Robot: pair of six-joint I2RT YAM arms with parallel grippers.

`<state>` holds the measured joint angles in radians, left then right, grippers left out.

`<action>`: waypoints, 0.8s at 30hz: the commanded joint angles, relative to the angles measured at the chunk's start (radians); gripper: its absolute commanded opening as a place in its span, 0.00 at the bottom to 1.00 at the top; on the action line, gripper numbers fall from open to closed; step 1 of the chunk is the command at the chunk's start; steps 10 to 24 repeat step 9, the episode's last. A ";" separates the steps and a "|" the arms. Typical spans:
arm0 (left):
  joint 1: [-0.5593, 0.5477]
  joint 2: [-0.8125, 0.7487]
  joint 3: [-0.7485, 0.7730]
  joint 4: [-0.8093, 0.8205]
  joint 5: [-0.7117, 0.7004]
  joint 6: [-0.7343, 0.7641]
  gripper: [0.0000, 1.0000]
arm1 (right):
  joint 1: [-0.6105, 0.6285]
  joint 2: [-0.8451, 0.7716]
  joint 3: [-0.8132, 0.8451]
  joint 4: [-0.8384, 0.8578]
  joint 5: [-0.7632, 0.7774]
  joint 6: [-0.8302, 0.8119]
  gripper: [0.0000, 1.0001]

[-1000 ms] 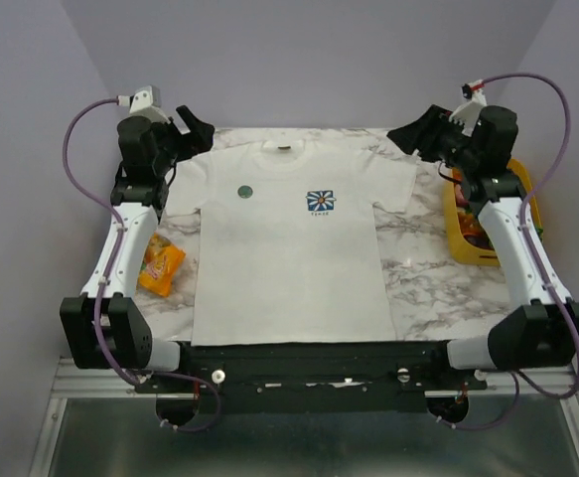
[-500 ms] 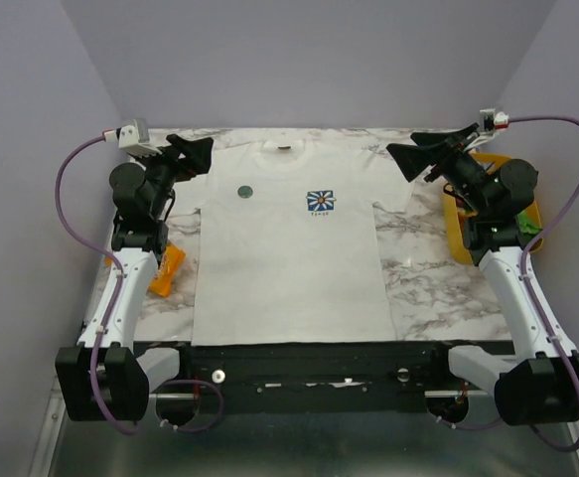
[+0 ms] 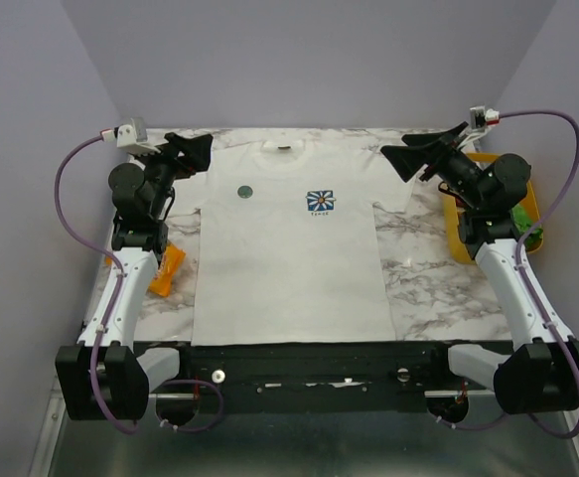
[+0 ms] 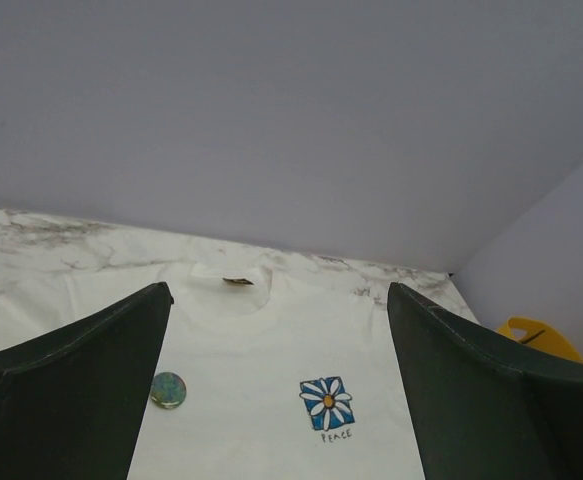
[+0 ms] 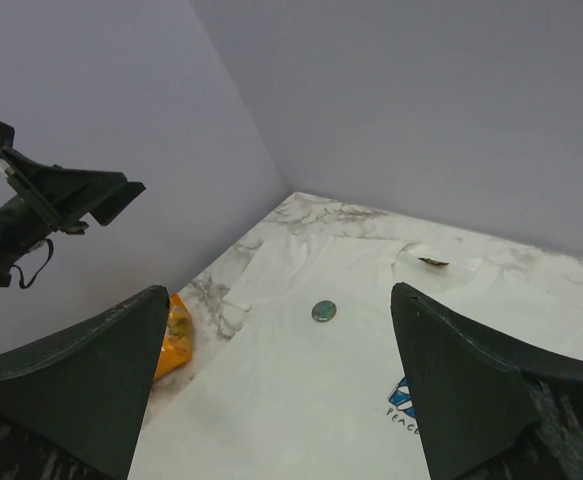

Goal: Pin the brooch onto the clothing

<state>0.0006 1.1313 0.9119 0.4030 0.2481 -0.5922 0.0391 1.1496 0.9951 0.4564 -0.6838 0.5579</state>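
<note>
The white T-shirt lies flat on the marble table with a blue flower print on its chest. The small dark green brooch sits on the shirt's chest, left of the print; it also shows in the left wrist view and the right wrist view. My left gripper is open and empty, raised beside the shirt's left shoulder. My right gripper is open and empty, raised over the shirt's right sleeve. Neither touches the shirt or brooch.
An orange snack packet lies on the table left of the shirt, also in the right wrist view. A yellow bin with items stands at the right edge. Purple walls close in on three sides.
Both arms have lifted and swung back from over the shirt's shoulders; since half a second ago only the right gripper shifted slightly left. The shirt and brooch have not moved.
</note>
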 commanded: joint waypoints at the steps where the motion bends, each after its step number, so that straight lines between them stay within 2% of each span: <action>1: 0.003 0.002 0.001 0.046 0.023 -0.009 0.99 | -0.004 0.013 0.030 0.033 -0.034 0.007 1.00; 24: 0.006 0.016 0.027 0.000 -0.001 -0.003 0.99 | -0.004 0.039 0.039 0.001 -0.030 -0.013 1.00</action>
